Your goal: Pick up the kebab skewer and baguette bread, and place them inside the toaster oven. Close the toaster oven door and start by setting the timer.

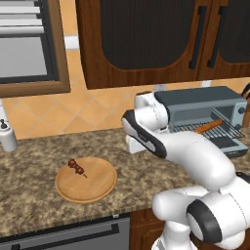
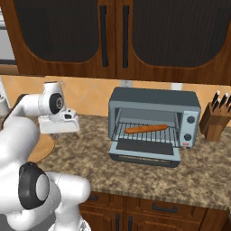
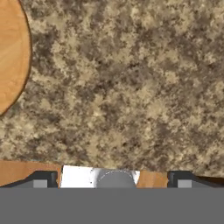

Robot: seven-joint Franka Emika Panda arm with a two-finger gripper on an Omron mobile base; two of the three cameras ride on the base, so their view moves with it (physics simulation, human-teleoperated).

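The kebab skewer [image 1: 76, 167] lies on the round wooden plate [image 1: 93, 188], toward its back left. On the wire rack inside the toaster oven [image 2: 153, 100] the baguette bread [image 2: 146, 128] lies lengthwise. The toaster oven door [image 2: 144, 151] hangs dropped open onto the counter. My gripper [image 3: 113, 179] points down at bare granite between plate and oven, open, with nothing between its fingertips [image 3: 43, 179]. The plate's edge [image 3: 11, 57] shows at the hand view's left. In the base views the hand [image 1: 132, 143] hovers over the counter to the right of the plate.
A knife block [image 2: 215, 118] stands to the right of the oven. A white soap dispenser sits at the counter's far left. Dark wooden cabinets [image 2: 113, 36] hang above the oven. The granite counter [image 1: 34, 166] ends at a front edge above a drawer front.
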